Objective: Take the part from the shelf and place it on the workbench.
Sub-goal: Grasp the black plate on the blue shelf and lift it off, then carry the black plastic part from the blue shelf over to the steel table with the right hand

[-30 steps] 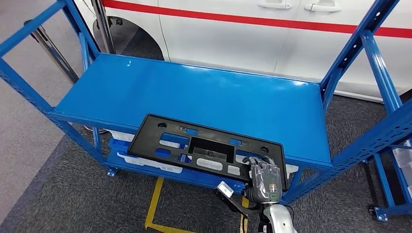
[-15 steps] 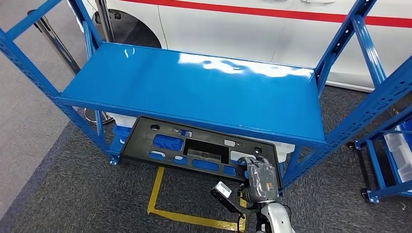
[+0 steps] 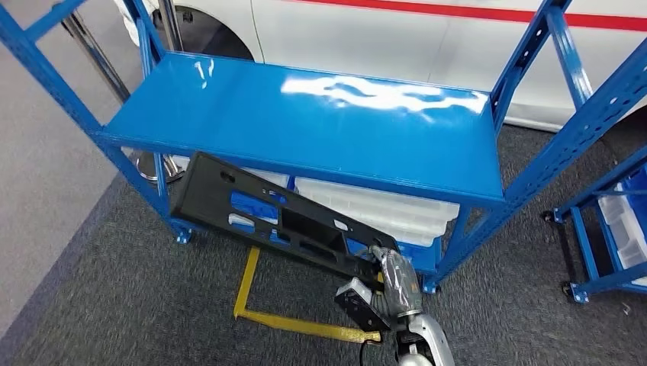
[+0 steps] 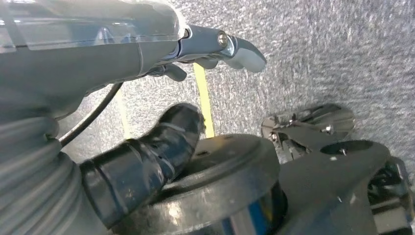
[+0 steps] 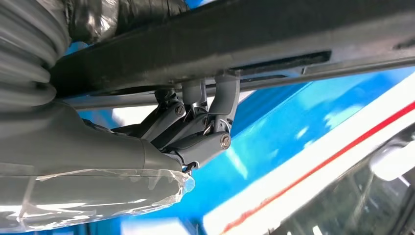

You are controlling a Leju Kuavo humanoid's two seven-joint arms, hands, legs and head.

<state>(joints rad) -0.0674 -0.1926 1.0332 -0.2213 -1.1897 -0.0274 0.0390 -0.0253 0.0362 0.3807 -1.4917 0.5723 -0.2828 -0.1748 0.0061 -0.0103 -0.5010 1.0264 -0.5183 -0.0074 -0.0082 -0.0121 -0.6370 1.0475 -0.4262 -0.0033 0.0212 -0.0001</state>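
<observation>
Part (image 3: 275,221), a long black panel, slants away from the right hand (image 3: 397,278) gripping its near end; left hand (image 4: 147,58) holds nothing, fingers apart.

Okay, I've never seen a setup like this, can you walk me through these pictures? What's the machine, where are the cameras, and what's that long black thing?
This is a two-armed humanoid robot. The wide picture looks down from its head; the other two come from cameras at its wrists. Its right hand grips one end of a long black plastic part, tilted in front of a blue shelf, off its top board. The right wrist view shows the fingers clamped on the part's edge. The left hand hangs over grey carpet, holding nothing. A white car stands behind the shelf.
</observation>
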